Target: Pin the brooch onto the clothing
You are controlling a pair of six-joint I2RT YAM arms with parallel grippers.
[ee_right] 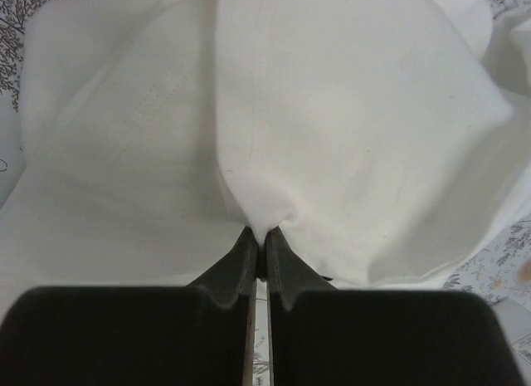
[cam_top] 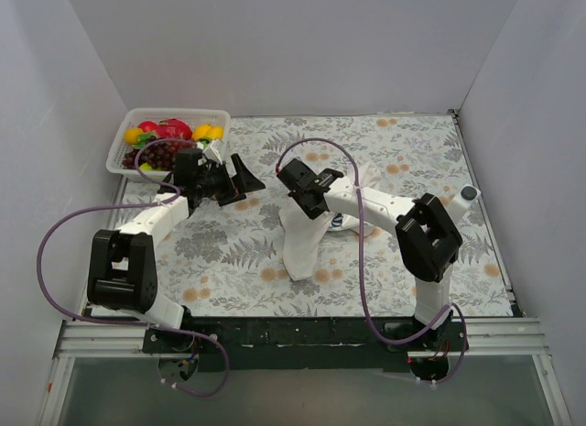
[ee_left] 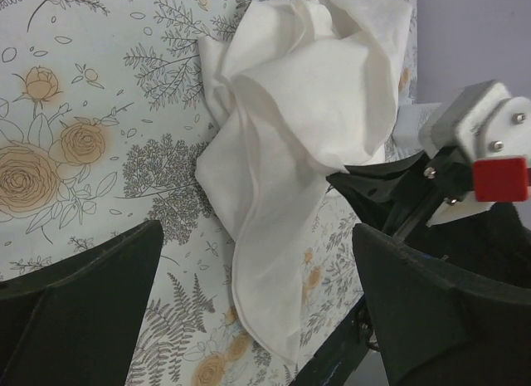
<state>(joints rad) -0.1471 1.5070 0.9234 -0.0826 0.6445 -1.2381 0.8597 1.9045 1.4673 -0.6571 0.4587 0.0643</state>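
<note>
**Operator:** Start at your left and work across. What's there?

**Robot:** One basket (cam_top: 183, 112) of toy fruit sits in the far left corner of the table (cam_top: 229, 252). Next is my left gripper (cam_top: 245, 186), with its jaws spread wide and nothing in them. Just to its right is my right gripper (cam_top: 307, 202), jaws pressed together on a fold of the clothing (cam_top: 300, 247).

**Operator:** How does the clothing lie?

**Robot:** It's one white shirt, bunched into a strip. The long axis runs from that pinch back toward my bases. The rest is crumpled under my right forearm, where one patch of blue emblem (cam_top: 337, 223) peeks out.

**Operator:** Which arm is nearer?

**Robot:** The right one, since it's already touching. The left hovers close by but apart, with the cloth off to its right.

**Operator:** And the brooch?

**Robot:** I can't make one out. There's one small pale thing (cam_top: 469, 193) by the table's right edge, too small to tell what it is. My judgement is that the next move depends on my left gripper reaching rightward to the cloth.
</note>
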